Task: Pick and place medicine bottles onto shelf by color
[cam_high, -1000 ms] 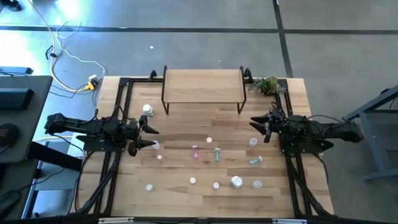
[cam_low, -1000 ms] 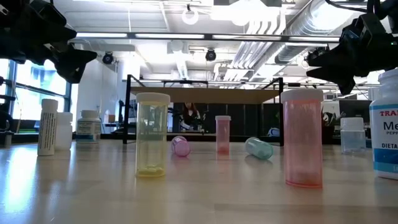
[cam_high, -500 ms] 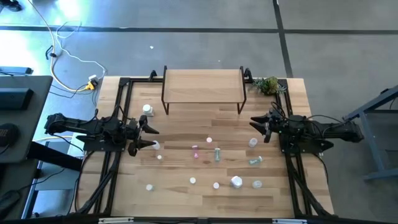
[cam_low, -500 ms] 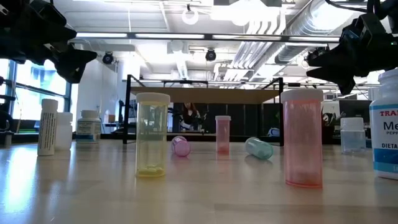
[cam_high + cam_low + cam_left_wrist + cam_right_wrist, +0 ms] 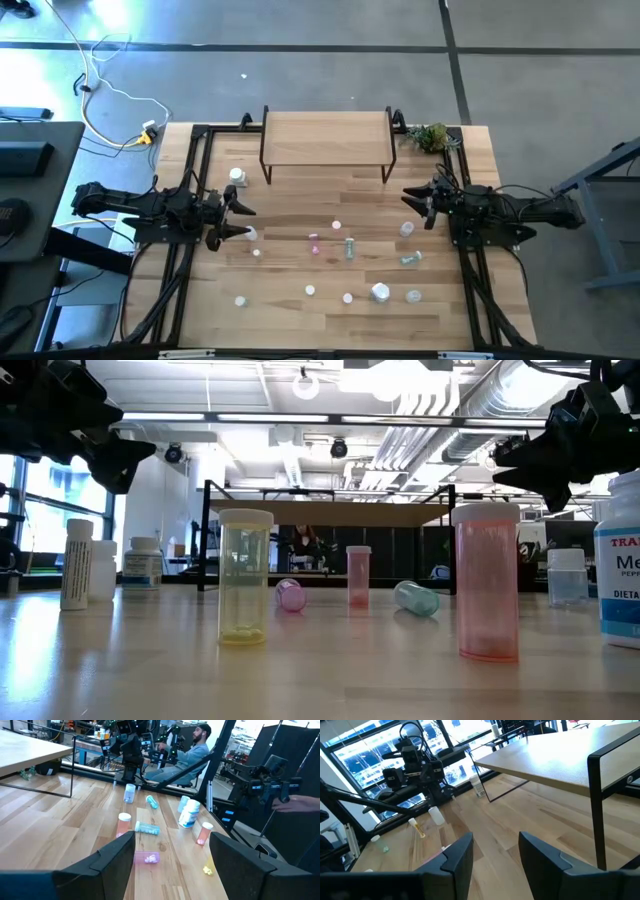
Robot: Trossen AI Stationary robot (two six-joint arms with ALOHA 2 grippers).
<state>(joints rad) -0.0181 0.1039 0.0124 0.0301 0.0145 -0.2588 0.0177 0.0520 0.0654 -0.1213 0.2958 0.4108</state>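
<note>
The shelf (image 5: 325, 140), a light-wood board on thin black legs, stands at the table's far middle with nothing on it. Several small medicine bottles are scattered over the table's near half: a pink one (image 5: 314, 241), a green one (image 5: 349, 247), a wide white one (image 5: 381, 292), and a white one (image 5: 237, 177) by the shelf's left leg. In the low view a yellow vial (image 5: 245, 577) and a pink vial (image 5: 487, 582) stand upright. My left gripper (image 5: 246, 221) hovers open at the left side. My right gripper (image 5: 408, 200) hovers open at the right side. Neither holds anything.
A green plant sprig (image 5: 430, 137) lies at the far right corner. Black frame rails (image 5: 190, 190) run along both table sides. A tall labelled white bottle (image 5: 620, 575) stands at the near right. A seated person (image 5: 192, 750) shows beyond the table.
</note>
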